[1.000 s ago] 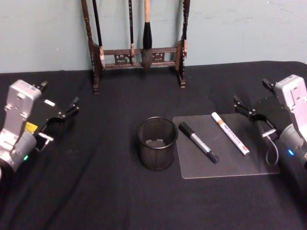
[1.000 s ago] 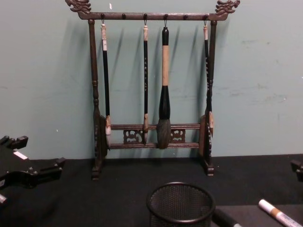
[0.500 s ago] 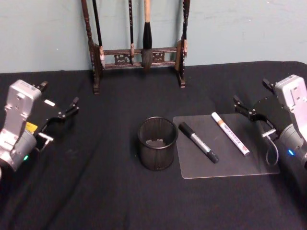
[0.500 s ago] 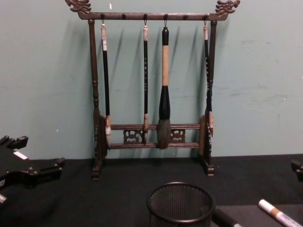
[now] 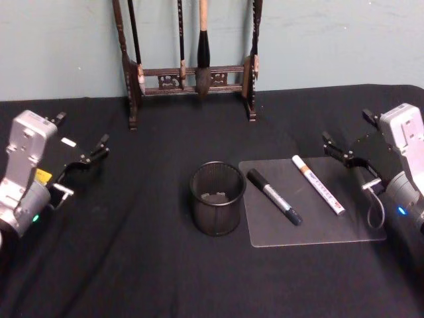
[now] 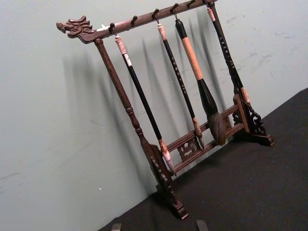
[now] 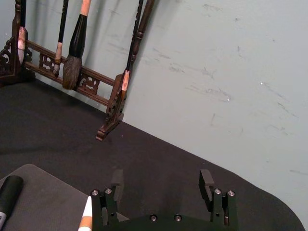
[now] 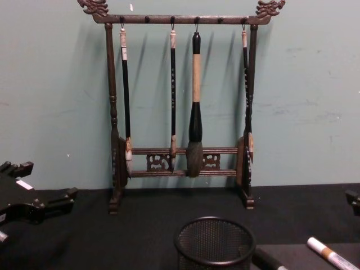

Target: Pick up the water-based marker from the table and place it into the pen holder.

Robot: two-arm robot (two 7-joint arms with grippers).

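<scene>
The pen holder (image 5: 216, 213), a round black mesh cup (image 8: 214, 246), stands upright mid-table. To its right two markers lie on a clear mat (image 5: 311, 226): a black one with a grey label (image 5: 273, 196) nearer the cup, and a white one with an orange band (image 5: 318, 184) beyond it. I cannot tell which is the water-based marker. My right gripper (image 5: 346, 126) hovers open just right of the mat, its fingers (image 7: 206, 177) empty, with the white marker's tip (image 7: 86, 216) to its left. At the table's far left my left gripper (image 5: 83, 130) is open and empty.
A tall carved wooden brush rack (image 5: 189, 73) with hanging brushes stands at the back against the green wall (image 8: 304, 101). Black cloth (image 5: 132, 265) covers the table.
</scene>
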